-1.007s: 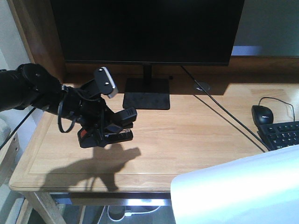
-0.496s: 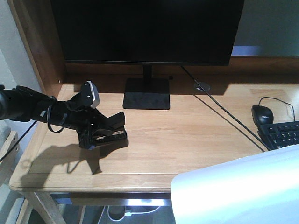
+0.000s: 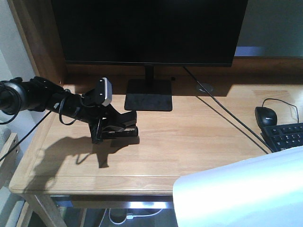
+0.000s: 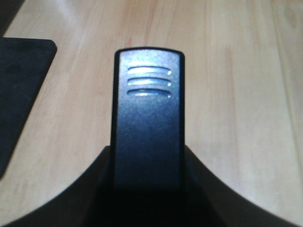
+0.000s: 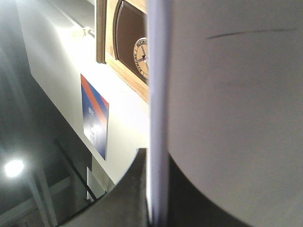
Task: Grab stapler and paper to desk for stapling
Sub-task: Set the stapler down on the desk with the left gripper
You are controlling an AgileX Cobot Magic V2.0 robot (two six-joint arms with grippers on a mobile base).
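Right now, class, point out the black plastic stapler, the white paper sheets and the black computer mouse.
black plastic stapler [image 4: 147, 127], left wrist view, on its ridged top.
white paper sheets [image 3: 246, 194], front-facing view, middle of the top sheet.
black computer mouse [image 3: 266, 115], front-facing view, on its back.

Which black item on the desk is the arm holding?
The stapler, in the left pincer at the desk's left side; the mouse and keyboard lie untouched far right.
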